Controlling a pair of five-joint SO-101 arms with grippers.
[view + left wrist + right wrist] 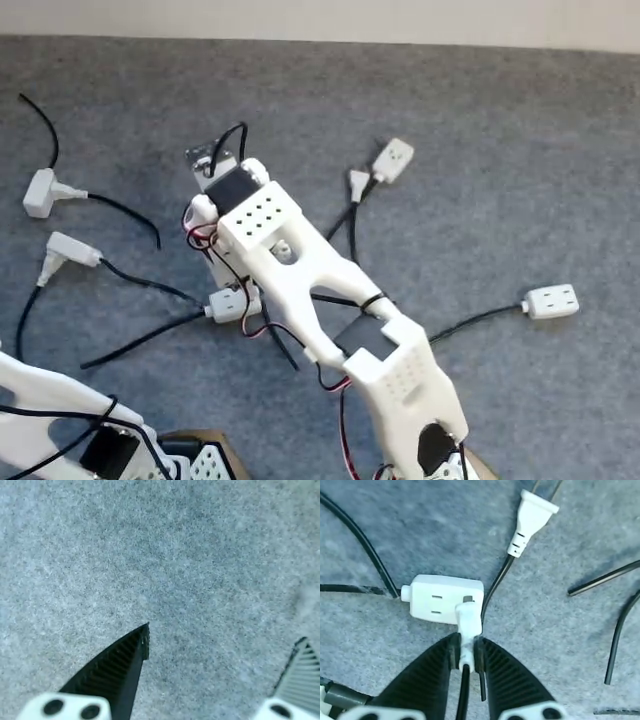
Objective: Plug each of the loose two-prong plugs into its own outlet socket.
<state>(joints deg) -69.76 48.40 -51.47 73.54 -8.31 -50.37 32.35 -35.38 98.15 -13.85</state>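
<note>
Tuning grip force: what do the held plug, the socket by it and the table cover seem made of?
Plug in the right gripper: smooth white moulded plastic, faint sheen. Outlet socket: likely the same hard plastic, crisp slots, even white shell. Table cover: grey felt or short-pile carpet, by its fuzzy speckled nap.

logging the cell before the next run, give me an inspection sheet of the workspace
surface: grey carpet, flat
job's things: held plug touches near socket, seating unclear; far socket; side socket; first loose plug by near socket, second loose plug beside far socket; two more plugs already in sockets at left
clutter: nothing seen
grippers: right gripper shut on held plug; left gripper open over bare carpet
cables: black cables criss-cross the carpet
surroundings: pale strip past carpet edge
</note>
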